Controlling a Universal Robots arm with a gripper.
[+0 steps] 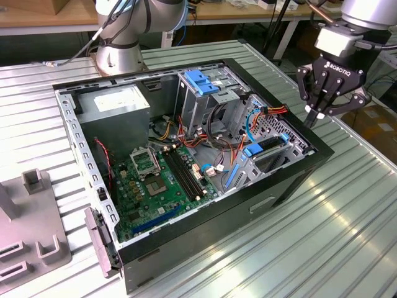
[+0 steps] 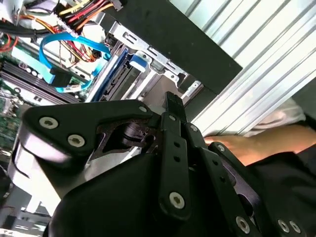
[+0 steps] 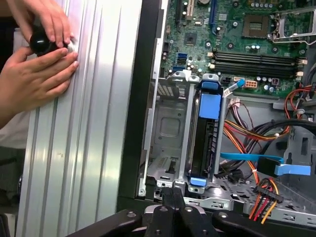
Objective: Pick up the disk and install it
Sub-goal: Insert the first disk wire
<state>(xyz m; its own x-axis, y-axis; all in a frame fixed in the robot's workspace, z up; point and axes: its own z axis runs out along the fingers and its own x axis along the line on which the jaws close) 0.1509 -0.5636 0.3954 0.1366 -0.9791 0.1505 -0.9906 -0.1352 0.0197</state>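
The disk (image 3: 202, 142) is standing on edge in a slot of the drive cage (image 3: 170, 128), with its blue bracket (image 3: 210, 104) showing along the exposed edge. In the exterior view it is sitting right of centre in the frame (image 1: 271, 148), inside the open computer case (image 1: 291, 183) and close to the case's right-hand wall. The neighbouring slot of the cage is holding no drive.

The gripper (image 1: 315, 115) is hovering in the upper right of the exterior view, above the case's right rim and apart from the disk. Its fingers are pressed together and are pinching nothing. In the first wrist view the joined tips (image 3: 173, 196) are pointing toward the cage end nearest the camera.

Judged from this state, the pick-up and the insertion are reading as done, since the disk is resting in the cage and the tool is carrying nothing. The disk appears fully pushed home, but neither the latch nor any cable connection can be confirmed from these angles, so seating is the only item possibly left open.

Further out, the motherboard (image 1: 155, 180) is lying on the case floor. A person's hands (image 3: 34, 74) are resting on the ribbed metal table (image 1: 347, 217) beside the case, holding a small black round object (image 3: 42, 42).
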